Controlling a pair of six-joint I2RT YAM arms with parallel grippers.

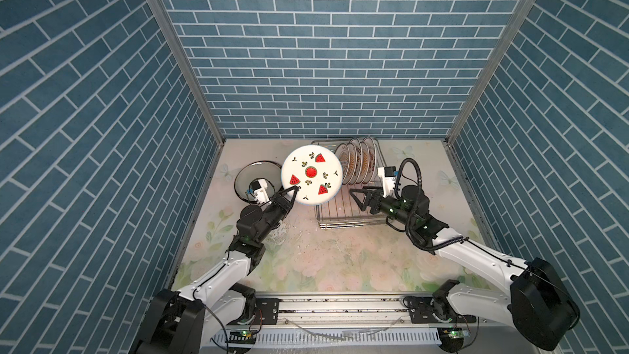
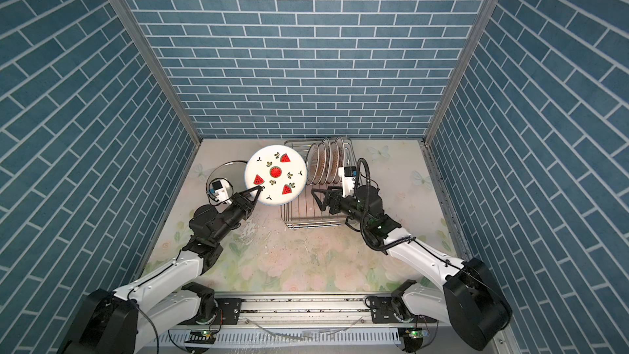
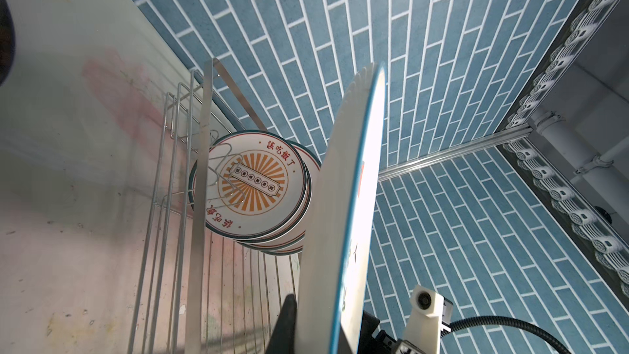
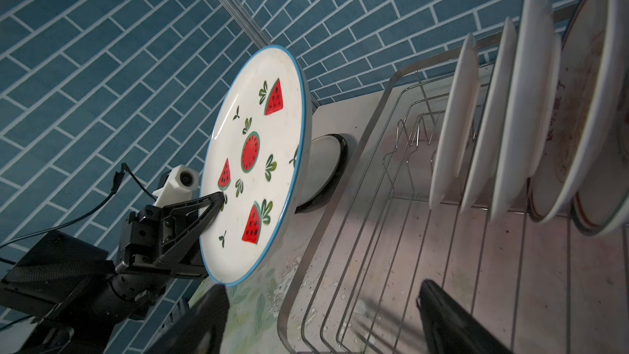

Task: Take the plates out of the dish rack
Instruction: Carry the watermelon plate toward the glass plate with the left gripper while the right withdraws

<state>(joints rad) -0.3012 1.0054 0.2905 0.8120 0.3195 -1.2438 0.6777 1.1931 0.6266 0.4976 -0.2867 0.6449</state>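
White, watermelon-printed round ceramic plate hangs mid-frame in a top view, its lower-left rim pinched by the left gripper. The right gripper, jaws spread, sits over the bare lower half of the silver wire dish rack. Left wrist: plate edge-on, apart from racked orange-sunburst plates. Right wrist: bare rack wires between them.

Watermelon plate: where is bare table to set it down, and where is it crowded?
Free: the table between both arms, in front of the dish rack; also the strip between rack and right wall. Crowded: rear left, where the dark-rimmed plate lies by the held watermelon plate; the rack's far end, packed with upright plates.
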